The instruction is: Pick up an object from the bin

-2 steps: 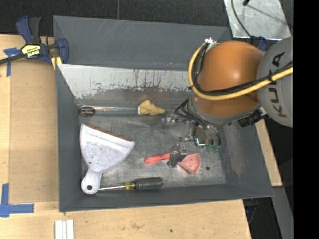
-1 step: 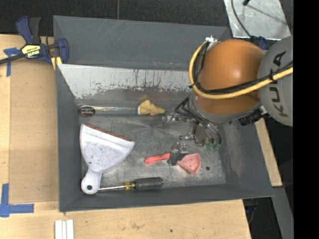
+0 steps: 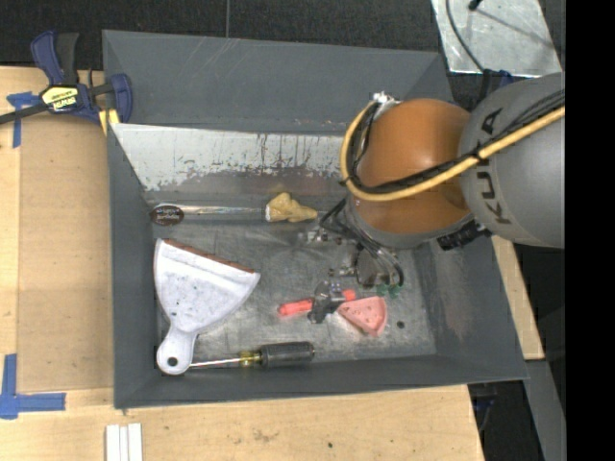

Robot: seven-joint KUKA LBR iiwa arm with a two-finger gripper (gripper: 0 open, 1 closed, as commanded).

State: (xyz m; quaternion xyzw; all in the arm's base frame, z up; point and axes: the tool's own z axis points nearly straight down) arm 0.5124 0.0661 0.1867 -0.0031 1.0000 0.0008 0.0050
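Observation:
My gripper (image 3: pixel 330 302) hangs low in the right half of the bin, under the arm's orange dome. Its tip is right at a small red stick-shaped thing (image 3: pixel 295 307) that pokes out to its left. Touching the gripper's right side lies a pink wedge-shaped piece (image 3: pixel 366 314) on the bin floor. Whether the red stick and the pink wedge are one object is hidden by the gripper. A screwdriver (image 3: pixel 264 356) with a black and yellow handle lies along the front wall, below the gripper.
A white dustpan-like scoop (image 3: pixel 197 299) takes up the left part of the floor, handle toward the front. Along the back wall lies a brush with a tan head (image 3: pixel 286 207) and a clear handle with a dark end cap (image 3: pixel 168 215).

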